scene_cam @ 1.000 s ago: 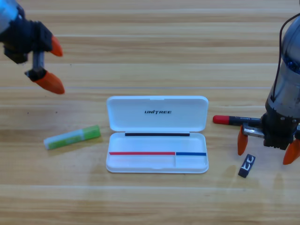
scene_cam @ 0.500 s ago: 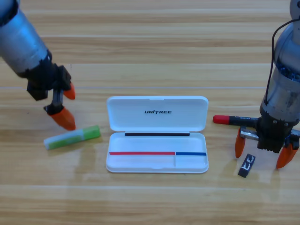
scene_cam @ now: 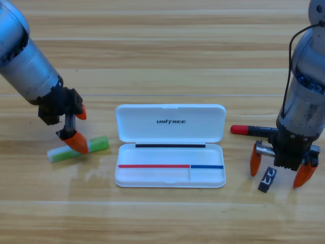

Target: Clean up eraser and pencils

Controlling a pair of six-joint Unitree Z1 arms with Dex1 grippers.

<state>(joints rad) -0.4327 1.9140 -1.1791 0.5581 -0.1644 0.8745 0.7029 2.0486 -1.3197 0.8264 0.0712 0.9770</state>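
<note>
The eraser is being straddled by the spread-jawed right gripper; the green pencil by the parted left gripper. Off-centre closure risks either being knocked aside.

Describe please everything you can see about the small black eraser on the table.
The eraser is a small black rectangular block with white marks on its upper face. It lies flat on the wooden table, turned at a slant, to the right of the white case and just below the black pencil with the red cap. The right gripper points down over it with its orange jaws spread, one on each side of the eraser. Neither jaw appears to touch it yet; the gripper's body leaves all of it in view.
</note>
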